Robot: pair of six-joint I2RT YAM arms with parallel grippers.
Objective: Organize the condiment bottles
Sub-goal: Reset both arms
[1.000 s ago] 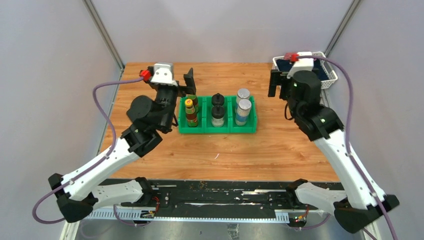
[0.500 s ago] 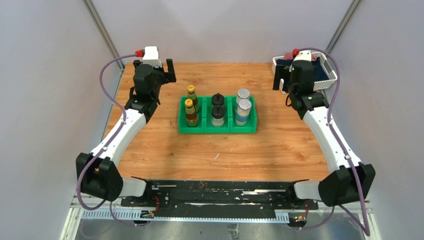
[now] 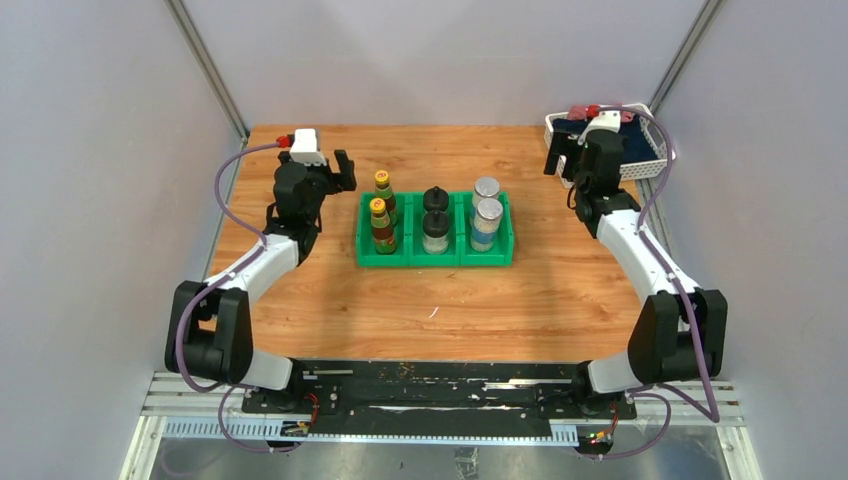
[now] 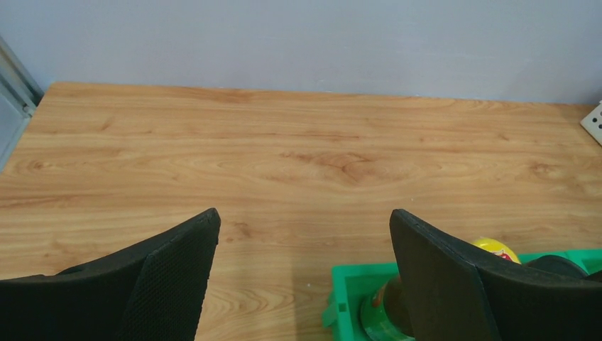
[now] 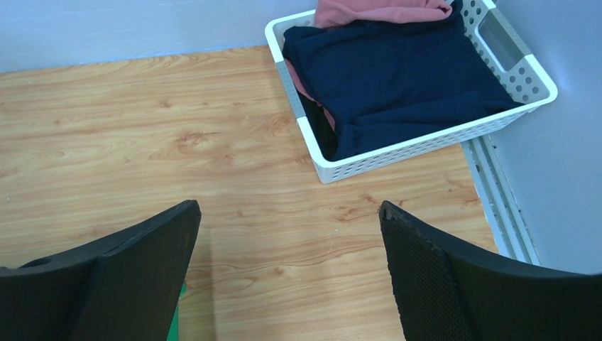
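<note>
Six bottles stand upright, paired by kind, inside the bin. The left jaws gape empty just left of the bin; the right jaws, equally wide and empty, sit well off its right.

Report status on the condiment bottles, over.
Left gripper open, empty. Right gripper open, empty. Condiment bottles all standing in green bin, paired by kind. Nothing obstructing.
</note>
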